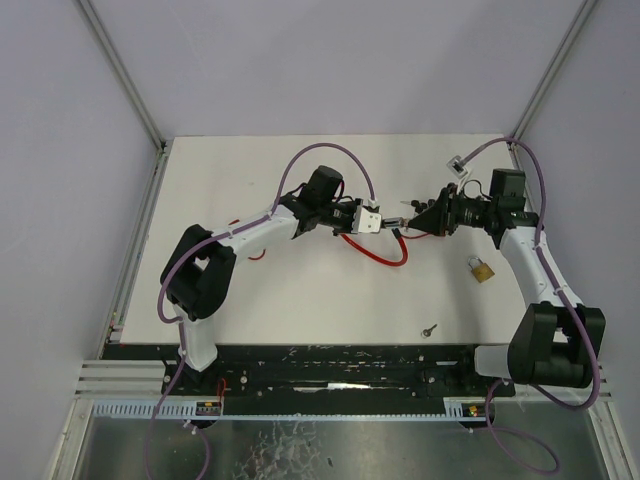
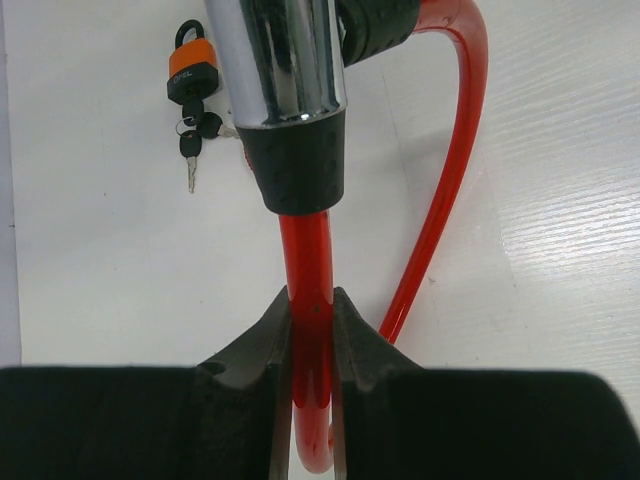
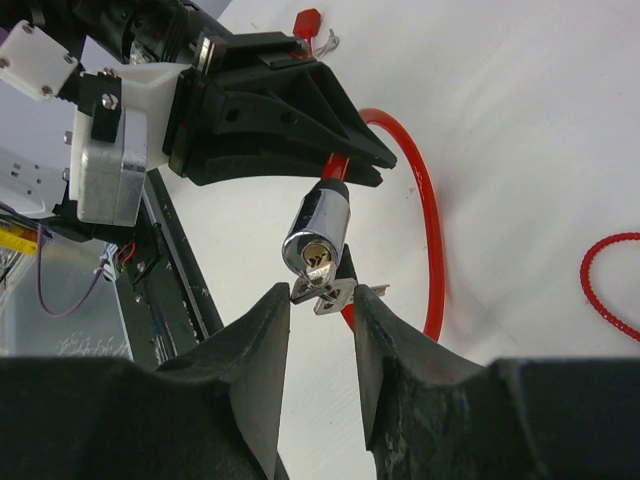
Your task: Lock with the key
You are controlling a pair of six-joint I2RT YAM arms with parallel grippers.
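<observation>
Top external view: the two arms meet over the middle of the bench (image 1: 300, 300), the left one holding the lock.

The left tool (image 2: 310, 305) is closed almost fully on the red cable (image 2: 445, 180) of a cable lock. It pinches the cable just behind the black collar of the chrome lock cylinder (image 3: 318, 225) and holds it up off the bench. The cylinder's brass keyway (image 3: 316, 256) faces the right arm.

The key (image 3: 330, 292) sits in the keyway, with a second key hanging from it, as the right wrist view shows. Its blade is hidden, so I cannot tell how far it has entered.

The right tool (image 3: 321, 295) is partly closed, and its fingers stand open on either side of the keys. It is not holding the key yet.

The step in hand seems to be gripping the key and turning it. To do it well:
- The left grip should stay firm and still, since the cylinder hangs on a flexible cable and will swing if pushed off-axis.
- The right tool should close on the key's bow, then turn it.
- It should twist only once the key is fully home, as an early turn risks the bow slipping in the fingers.

An orange-banded padlock (image 1: 482, 270) and a loose small key (image 1: 430, 328) lie apart on the right and look irrelevant here.
</observation>
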